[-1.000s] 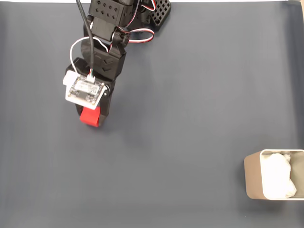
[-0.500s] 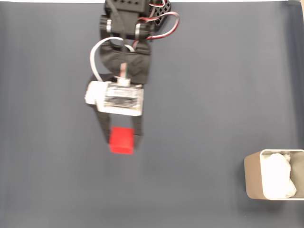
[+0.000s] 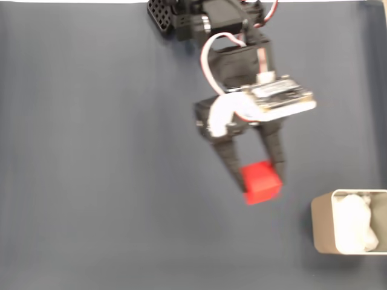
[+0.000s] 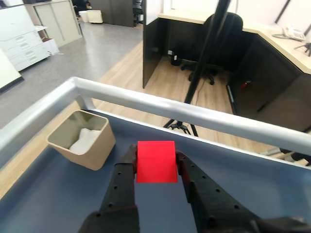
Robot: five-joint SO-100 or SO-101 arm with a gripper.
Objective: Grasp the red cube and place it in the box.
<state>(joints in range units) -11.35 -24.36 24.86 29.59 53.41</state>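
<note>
The red cube (image 3: 260,181) hangs above the dark mat, clamped between the black fingers of my gripper (image 3: 259,179), which is shut on it. It sits left of and slightly above the box (image 3: 321,229) as the fixed view shows it. The box is beige with white padding inside and stands at the lower right edge. In the wrist view the red cube (image 4: 155,161) is held between the two fingers of the gripper (image 4: 155,158), and the box (image 4: 97,148) stands to the left, ahead of the fingers, with white padding showing.
The dark blue-grey mat (image 3: 91,181) covers the table. In the wrist view a grey metal rail (image 4: 194,114) runs along the table's far edge, with an office floor, desks and a chair beyond it.
The arm has swung from the left side of the mat to the right, carrying the red cube raised off the mat toward the box.
</note>
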